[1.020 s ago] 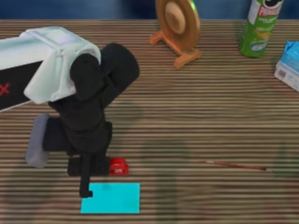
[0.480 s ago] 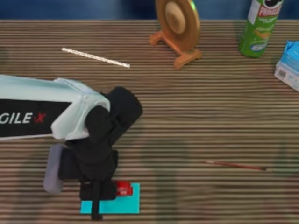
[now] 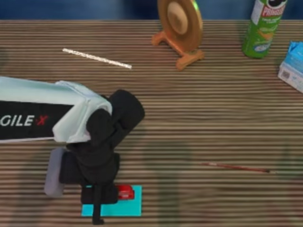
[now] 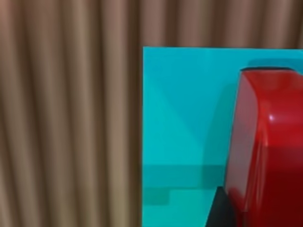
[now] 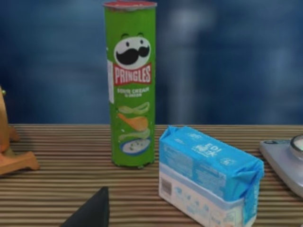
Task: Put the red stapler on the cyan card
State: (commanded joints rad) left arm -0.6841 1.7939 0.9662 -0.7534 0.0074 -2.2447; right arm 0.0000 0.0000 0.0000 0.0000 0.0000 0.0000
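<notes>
One red stapler (image 3: 125, 191) is sitting over the one cyan card (image 3: 134, 207) at the table's (image 3: 213, 118) near left, gripped by the left end effector (image 3: 103, 195), which is hiding most of it.

Left arm (image 3: 71, 127) blocks top-down access to the cyan card (image 3: 130, 207); only the card's right strip is exposed. Wide bare table (image 3: 199, 118) mid-right, only a thin reddish stick (image 3: 236, 167) there. Back edge crowded: wooden disc stand (image 3: 181, 28), Pringles can (image 3: 262, 26), blue-white box (image 3: 292, 66); white straw (image 3: 97, 58) back left.
</notes>
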